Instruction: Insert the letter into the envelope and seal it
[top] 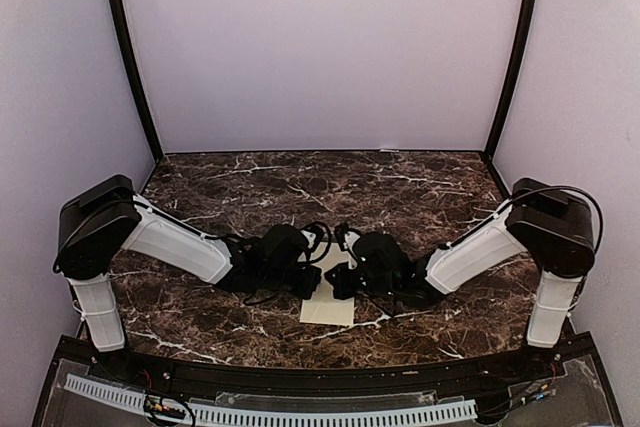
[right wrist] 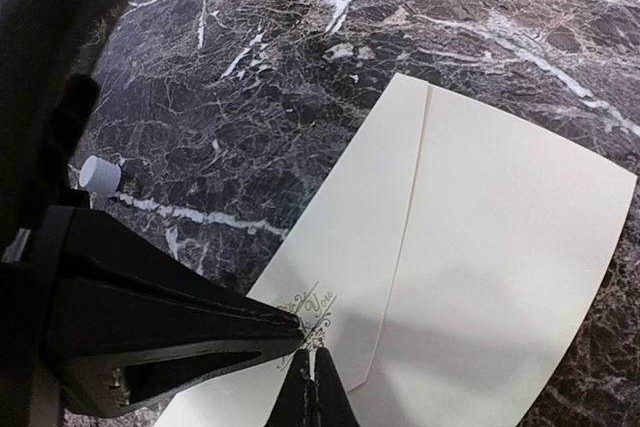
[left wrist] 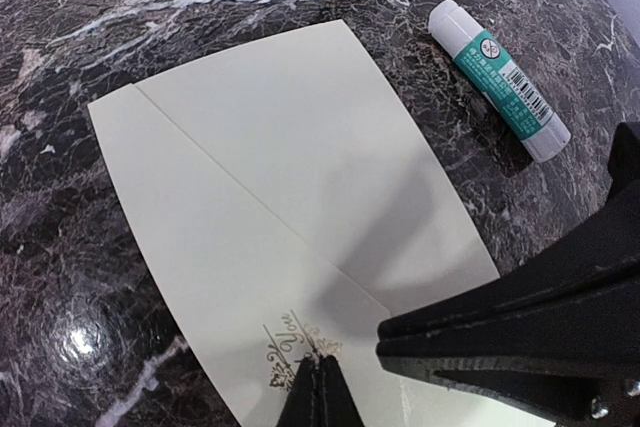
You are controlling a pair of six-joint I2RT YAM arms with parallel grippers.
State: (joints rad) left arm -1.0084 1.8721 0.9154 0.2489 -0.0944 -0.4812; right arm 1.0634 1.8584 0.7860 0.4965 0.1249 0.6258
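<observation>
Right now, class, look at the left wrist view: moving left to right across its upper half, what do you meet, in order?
marble table → envelope → glue stick

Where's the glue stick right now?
In the left wrist view the glue stick lies on the marble table at upper right, just off the right edge of the envelope, not touching it.

Gilt script "You" on envelope (left wrist: 290, 187) flap (rest unclear), barcode on glue stick (left wrist: 498, 78)
</observation>
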